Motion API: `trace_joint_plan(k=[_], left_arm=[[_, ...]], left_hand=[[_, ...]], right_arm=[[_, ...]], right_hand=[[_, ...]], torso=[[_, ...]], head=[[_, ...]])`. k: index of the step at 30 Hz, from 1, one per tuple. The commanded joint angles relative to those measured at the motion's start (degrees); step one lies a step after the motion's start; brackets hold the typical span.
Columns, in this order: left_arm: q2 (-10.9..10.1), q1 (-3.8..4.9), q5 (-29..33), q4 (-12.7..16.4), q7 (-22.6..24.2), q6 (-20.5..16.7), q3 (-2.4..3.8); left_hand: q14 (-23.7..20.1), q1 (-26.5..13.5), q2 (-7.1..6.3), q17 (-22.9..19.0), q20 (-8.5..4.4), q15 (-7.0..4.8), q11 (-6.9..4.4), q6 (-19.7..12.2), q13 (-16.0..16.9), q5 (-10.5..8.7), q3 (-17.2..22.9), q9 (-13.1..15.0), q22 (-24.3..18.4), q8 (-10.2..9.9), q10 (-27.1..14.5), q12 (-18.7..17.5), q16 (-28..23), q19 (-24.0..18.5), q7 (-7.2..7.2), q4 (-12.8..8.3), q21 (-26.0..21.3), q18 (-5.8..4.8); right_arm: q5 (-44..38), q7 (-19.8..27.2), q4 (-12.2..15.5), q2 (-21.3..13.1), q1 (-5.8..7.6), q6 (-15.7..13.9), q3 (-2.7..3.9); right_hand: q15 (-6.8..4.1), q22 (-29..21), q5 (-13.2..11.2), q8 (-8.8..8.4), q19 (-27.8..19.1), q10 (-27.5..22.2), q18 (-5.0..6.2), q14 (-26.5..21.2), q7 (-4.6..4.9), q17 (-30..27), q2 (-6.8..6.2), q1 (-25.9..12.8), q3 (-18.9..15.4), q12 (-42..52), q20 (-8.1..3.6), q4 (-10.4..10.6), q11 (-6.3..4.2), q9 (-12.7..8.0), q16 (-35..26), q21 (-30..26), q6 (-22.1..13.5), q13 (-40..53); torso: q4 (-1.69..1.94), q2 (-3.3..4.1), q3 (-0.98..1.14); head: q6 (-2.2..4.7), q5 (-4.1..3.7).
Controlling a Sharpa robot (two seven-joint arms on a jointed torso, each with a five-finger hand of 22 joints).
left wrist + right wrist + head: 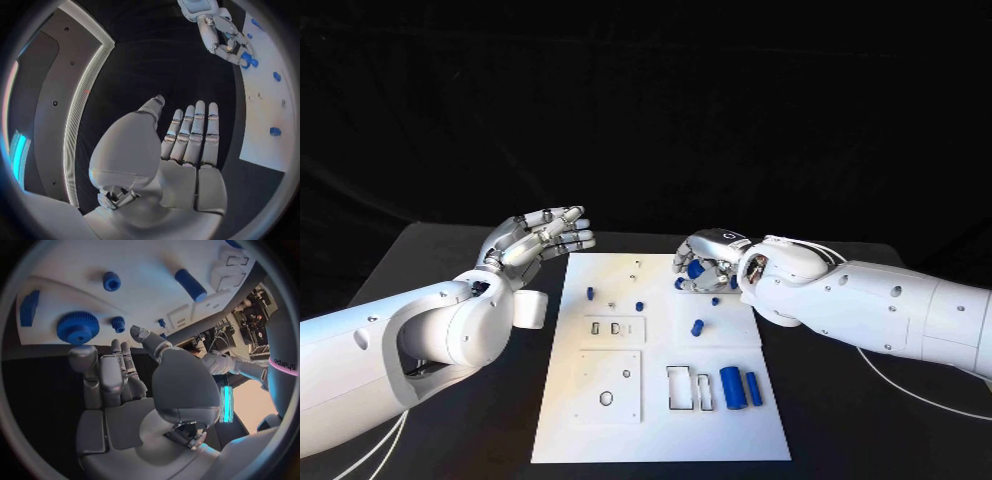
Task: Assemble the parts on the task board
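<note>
Task board (pixel 661 420) lies flat mid-surface (pixel 430 260), white, long axis running away from the robot.

Left hand (pixel 538 236) hovers off the board's far-left corner, above the dark surface — fingers straight and close together, palm open, holding nothing; the left wrist view (pixel 187 145) shows the same flat palm.

Right hand (pixel 708 262) sits over the board's far-right edge, fingers curled downward. Blue shows between the fingers in the head view, but the right wrist view (pixel 119 385) shows the fingers bent w/ nothing clearly pinched — can't tell if it holds a part.

Parts on the board: a big blue gear (pixel 77 327) and a small gear (pixel 118 323) just beyond the right fingertips, a short cylinder (pixel 698 326) mid-board, two long blue pegs (pixel 731 385) (pixel 753 389) side by side near the right edge, next to rectangular slots (pixel 678 387). Small blue pegs (pixel 590 293) stand nr the left side.
</note>
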Motion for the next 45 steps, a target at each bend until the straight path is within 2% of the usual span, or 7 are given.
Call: trace_joint_plan(k=[1, 11, 19, 36, 45], left_arm=[[0.03, 0.12, 0.34, 0.25, 0.12, 1.78, 0.08], [-0.2, 0.13, 0.34, 0.19, -0.13, 1.94, 0.08], [-0.26, 0.13, 0.34, 0.13, -0.41, 1.99, 0.08], [-0.31, 0.13, 0.34, 0.1, -0.86, 2.24, 0.08], [-0.39, 0.13, 0.34, 0.13, -1.28, 2.13, 0.08]], left_hand=[[0.0, -0.12, -0.24, 0.08, 0.02, 0.16, 0.19, 0.38, -0.02, -0.38, -0.03, -0.03, -0.05, -0.06, 0.13, -0.25, -0.18, 0.13, 2.11, 0.03, -0.03, 0.61], [-0.03, -0.2, -0.23, 0.09, 0.03, 0.17, 0.2, 0.36, -0.02, -0.45, -0.07, -0.03, -0.08, -0.06, 0.13, -0.31, -0.22, 0.11, 2.12, 0.05, -0.06, 0.6], [-0.05, -0.32, -0.22, 0.12, 0.04, 0.18, 0.22, 0.32, -0.01, -0.59, -0.13, -0.03, -0.12, -0.05, 0.13, -0.4, -0.26, 0.1, 2.14, 0.1, -0.1, 0.6], [-0.1, -0.48, -0.17, 0.15, 0.06, 0.21, 0.26, 0.18, -0.01, -0.81, -0.22, -0.05, -0.18, -0.08, 0.08, -0.57, -0.34, 0.09, 2.19, 0.15, -0.15, 0.59], [-0.12, -0.54, -0.16, 0.17, 0.06, 0.22, 0.28, 0.12, -0.01, -0.96, -0.26, -0.06, -0.21, -0.1, 0.07, -0.64, -0.37, 0.08, 2.21, 0.16, -0.18, 0.59]], right_arm=[[-4.5, -3.82, 0.08, 0.1, 0.05, 2.58, 0.03], [-7.0, -5.95, 0.18, 0.09, 0.06, 2.68, 0.04], [-6.76, -5.54, 0.51, 0.21, 0.06, 3.14, 0.04], [-5.28, -4.95, 0.65, 0.72, 0.06, 2.39, 0.08], [-4.58, -4.71, 0.65, 1.04, 0.06, 2.49, 0.09]], right_hand=[[0.28, 1.8, -0.3, -0.33, 0.72, -0.48, -0.69, 1.72, 0.23, 1.15, -0.33, -0.43, -0.26, 0.01, 0.06, 0.28, 0.04, 0.17, 1.25, 1.28, -0.26, 0.0], [0.47, 4.88, -0.3, -0.6, 1.72, -1.48, -1.12, 1.86, 0.32, 2.53, -0.5, -0.2, -1.0, 0.18, 0.26, 0.53, 0.18, 0.57, 3.03, 3.48, -0.35, 0.09], [0.41, 7.47, -0.15, -0.55, 2.67, -0.67, -1.48, 2.05, 0.16, 3.92, 0.04, 0.25, -0.82, 0.82, 0.29, 0.82, 0.04, 0.99, 4.6, 5.32, 0.07, 0.44], [0.25, 11.32, 0.1, -0.84, 4.13, 1.11, -2.09, 2.32, -0.02, 5.76, 0.76, 0.22, 0.06, 1.52, 0.2, 1.71, -0.21, 1.48, 6.65, 7.94, -0.01, 0.9], [-0.17, 14.08, -0.05, -0.49, 5.03, 4.33, -2.5, 2.45, -0.57, 6.78, 0.79, 0.05, 1.74, 2.15, -0.2, 2.6, -0.88, 2.47, 8.04, 9.78, 0.58, 1.66]], torso=[[0.1, 0.51, -0.04], [0.02, 1.0, 0.07], [0.02, 1.45, 0.0], [0.07, 2.01, -0.04], [0.03, 2.11, -0.07]], head=[[-0.02, 0.0], [0.12, -0.04], [0.36, -0.07], [0.28, -0.16], [0.26, -0.19]])
